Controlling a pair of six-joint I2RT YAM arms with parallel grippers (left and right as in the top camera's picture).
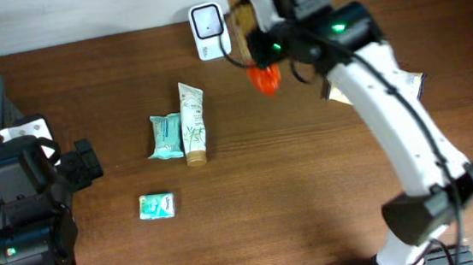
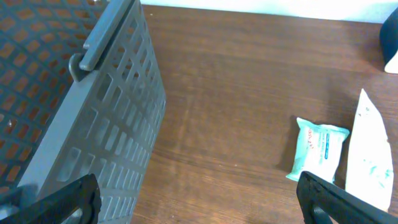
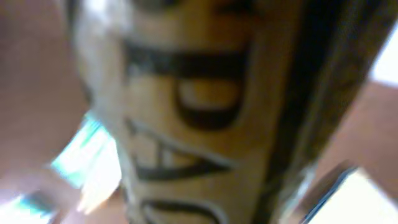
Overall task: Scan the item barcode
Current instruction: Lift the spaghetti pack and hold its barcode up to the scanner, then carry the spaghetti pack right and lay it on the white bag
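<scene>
I had the right gripper (image 1: 253,45) clamped on a tan printed packet (image 3: 205,112), lifted above the tabletop's (image 1: 310,186) far edge just beside the white scanner (image 1: 207,22), presumably to turn its code toward the scanner's face. The wrist view showed only blurred lettering, so I couldn't find the barcode. The left gripper (image 1: 84,160) sat spread apart and empty by the grey basket (image 2: 118,124) at the left edge, I'd guess to keep clear.
</scene>
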